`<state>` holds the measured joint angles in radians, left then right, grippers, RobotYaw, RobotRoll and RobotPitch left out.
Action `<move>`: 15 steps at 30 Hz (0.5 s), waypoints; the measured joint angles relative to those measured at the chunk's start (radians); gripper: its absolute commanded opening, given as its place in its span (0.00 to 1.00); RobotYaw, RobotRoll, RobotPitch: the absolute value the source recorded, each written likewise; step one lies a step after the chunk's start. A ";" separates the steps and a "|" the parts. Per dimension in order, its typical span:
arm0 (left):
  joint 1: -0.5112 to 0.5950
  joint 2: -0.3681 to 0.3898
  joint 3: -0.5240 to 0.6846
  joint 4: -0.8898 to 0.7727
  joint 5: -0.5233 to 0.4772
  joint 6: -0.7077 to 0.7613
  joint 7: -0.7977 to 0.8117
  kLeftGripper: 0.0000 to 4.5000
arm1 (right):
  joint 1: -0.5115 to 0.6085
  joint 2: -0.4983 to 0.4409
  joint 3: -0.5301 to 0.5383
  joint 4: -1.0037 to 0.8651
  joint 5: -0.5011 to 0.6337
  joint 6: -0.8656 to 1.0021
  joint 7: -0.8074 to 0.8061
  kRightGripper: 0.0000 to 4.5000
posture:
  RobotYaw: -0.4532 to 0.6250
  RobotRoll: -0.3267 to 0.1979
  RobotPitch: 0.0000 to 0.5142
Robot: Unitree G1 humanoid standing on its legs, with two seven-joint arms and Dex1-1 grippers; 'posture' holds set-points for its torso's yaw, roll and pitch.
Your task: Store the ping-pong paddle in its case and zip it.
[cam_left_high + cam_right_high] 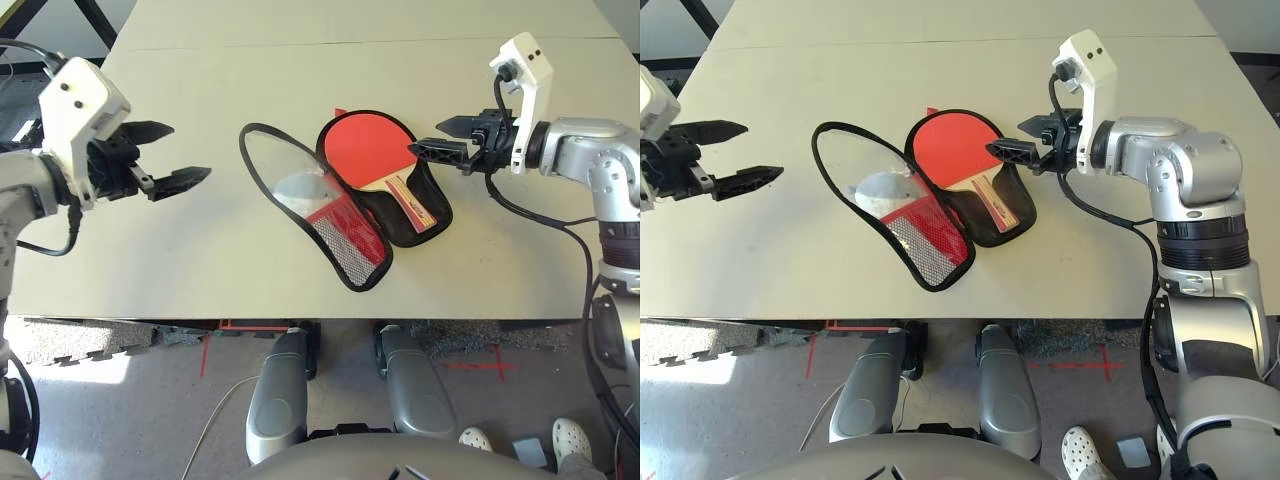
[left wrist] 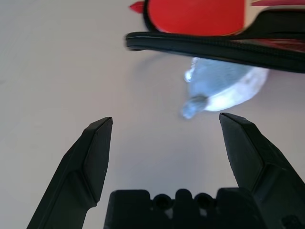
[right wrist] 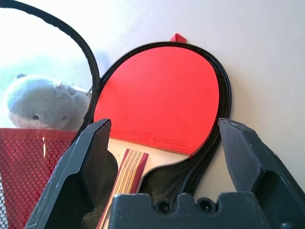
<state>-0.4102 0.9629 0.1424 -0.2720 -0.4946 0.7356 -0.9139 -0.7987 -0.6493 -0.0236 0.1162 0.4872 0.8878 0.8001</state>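
On your left, the left gripper is positioned above the worktop near its left edge, jaws open and empty; next, the case lies unfolded toward the front edge, its clear, mesh-pocketed flap swung to the left; the ping-pong paddle rests face up in the black-lined right half, handle toward the front edge; your right gripper is located beside the paddle, jaws open and empty

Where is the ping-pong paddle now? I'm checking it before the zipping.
In the right eye view, the ping-pong paddle lies in the open case's black-lined half, just left of the right end effector.
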 measured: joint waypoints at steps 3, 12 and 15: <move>-0.069 -0.088 -0.067 -0.035 -0.015 0.033 0.018 1.00 | 0.001 0.000 -0.036 0.051 0.013 -0.047 0.046 1.00 | 0.50 0.62 0.47; -0.380 -0.538 -0.330 -0.027 0.002 0.082 0.158 1.00 | -0.077 0.009 -0.109 0.318 0.001 -0.117 0.039 1.00 | 0.48 0.62 0.47; -0.380 -0.606 -0.408 -0.002 0.035 0.081 0.188 1.00 | -0.105 -0.017 -0.124 0.377 0.009 -0.082 0.058 1.00 | 0.46 0.62 0.47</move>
<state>-0.7903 0.3565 -0.2651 -0.2737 -0.4594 0.8171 -0.7259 -0.9036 -0.6663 -0.1481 0.4935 0.4962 0.8061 0.8579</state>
